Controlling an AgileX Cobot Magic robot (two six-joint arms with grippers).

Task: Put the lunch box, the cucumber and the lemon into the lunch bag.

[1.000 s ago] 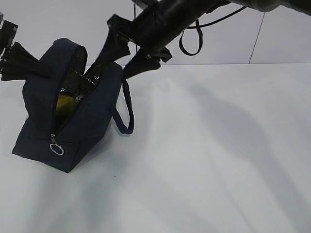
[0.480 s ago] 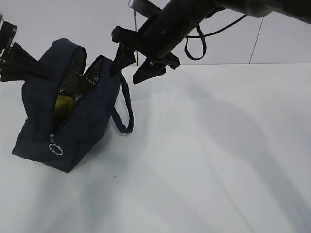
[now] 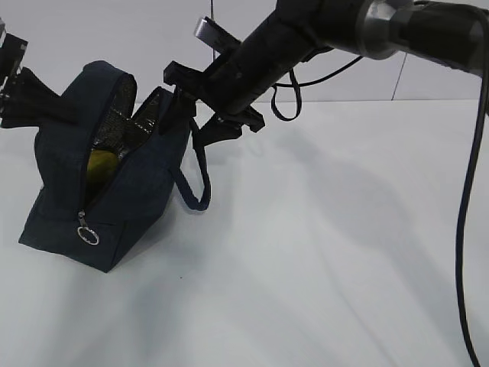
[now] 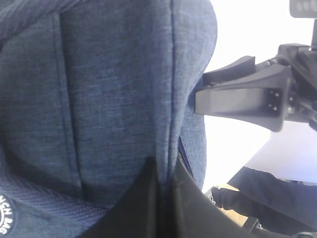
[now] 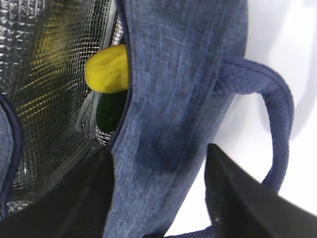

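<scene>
The lunch bag (image 3: 107,176) sits at the far left of the white table (image 3: 321,252), unzipped along its top, with the silver quilted lining showing in the opening. The lemon (image 5: 107,68) lies inside against the near wall, and the dark green cucumber (image 5: 110,110) is just below it, touching it. The lunch box cannot be made out in any view.

The left gripper (image 4: 166,198) has its fingers pressed together on a fold of the bag's left wall, pinching the fabric. The right gripper (image 5: 158,193) straddles the right wall at the rim, one finger inside the opening and one outside beside the loop handle (image 5: 270,124); its jaws stand apart around the fabric.

A round dark patch (image 4: 6,218) shows at the lower left of the left wrist view; only the letters "NCH" and "AG" are readable. The metal ring pull (image 3: 89,236) hangs at the near end.
</scene>
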